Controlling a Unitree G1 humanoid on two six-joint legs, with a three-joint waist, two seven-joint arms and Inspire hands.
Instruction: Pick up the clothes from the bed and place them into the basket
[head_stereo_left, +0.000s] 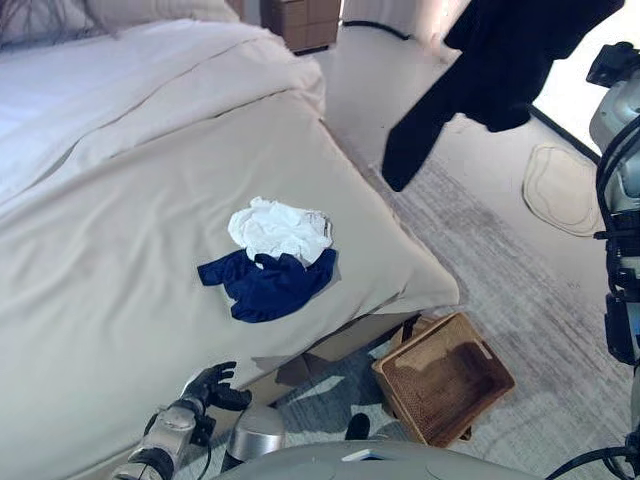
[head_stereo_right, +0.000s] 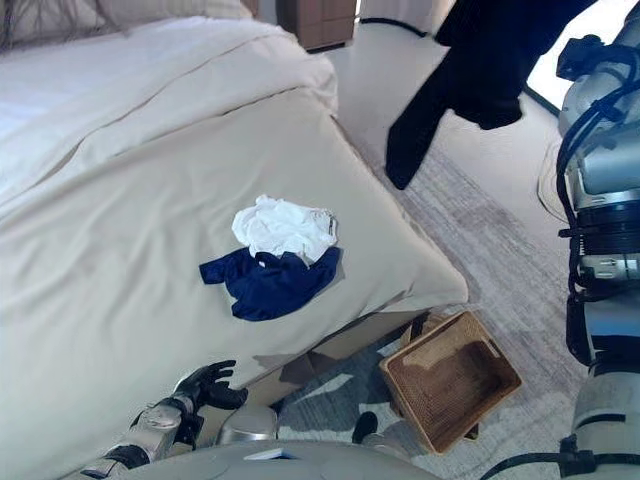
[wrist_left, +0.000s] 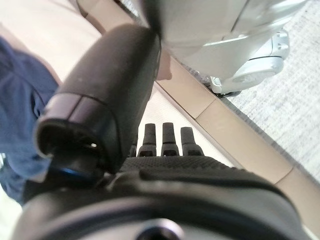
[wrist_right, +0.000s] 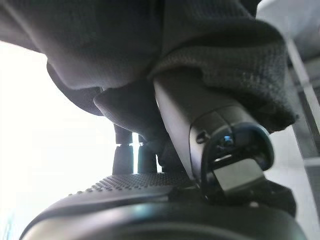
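Note:
A white garment (head_stereo_left: 278, 228) and a navy garment (head_stereo_left: 268, 285) lie touching each other on the beige bed (head_stereo_left: 120, 260), near its foot corner. A black garment (head_stereo_left: 495, 70) hangs in the air beyond the bed's right side, above the floor. My right hand (wrist_right: 210, 140) is shut on it, with the black cloth (wrist_right: 165, 45) draped over the thumb and fingers. A brown wicker basket (head_stereo_left: 445, 378) stands on a small wooden stand by the bed's corner and holds nothing. My left hand (head_stereo_left: 208, 384) is open and empty, low at the bed's front edge, below the navy garment.
A grey rug (head_stereo_left: 500, 250) covers the floor to the right of the bed. A pale mat (head_stereo_left: 560, 185) lies further right. A wooden cabinet (head_stereo_left: 302, 20) stands past the head of the bed. Pillows (head_stereo_left: 60, 18) lie at the far left.

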